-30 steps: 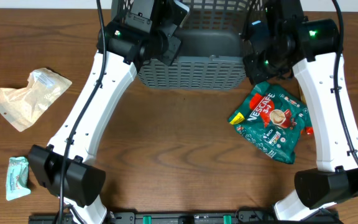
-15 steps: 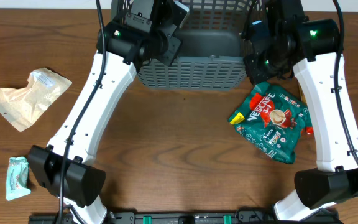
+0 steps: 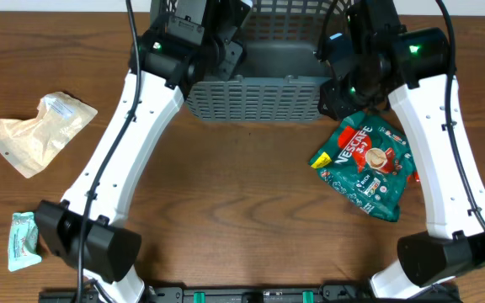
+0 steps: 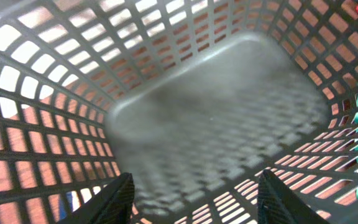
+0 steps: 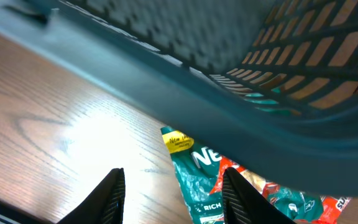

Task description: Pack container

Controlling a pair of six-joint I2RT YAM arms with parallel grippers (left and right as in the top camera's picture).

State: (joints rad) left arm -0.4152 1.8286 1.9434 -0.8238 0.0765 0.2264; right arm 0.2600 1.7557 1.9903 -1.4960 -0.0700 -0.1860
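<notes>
Wooden table (image 3: pixel 242 210), coffee pouch (image 3: pixel 369 164) beside container (image 3: pixel 259 97)

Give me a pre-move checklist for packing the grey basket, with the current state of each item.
1. Container floor free for items: ok, the left wrist view shows it bare.
2. Left pincer open and empty: ok, it is above the container floor.
3. Right pincer open and empty: ok.
4. Nescafe bag within reach: ok, it lies on the table below the right pincer, outside the container.
5. Right pincer clear of the container rim: cannot tell, the rim looms close in the right wrist view.
6. All items packed: not ok, the beige pouch and teal packet also lie on the table.
</notes>
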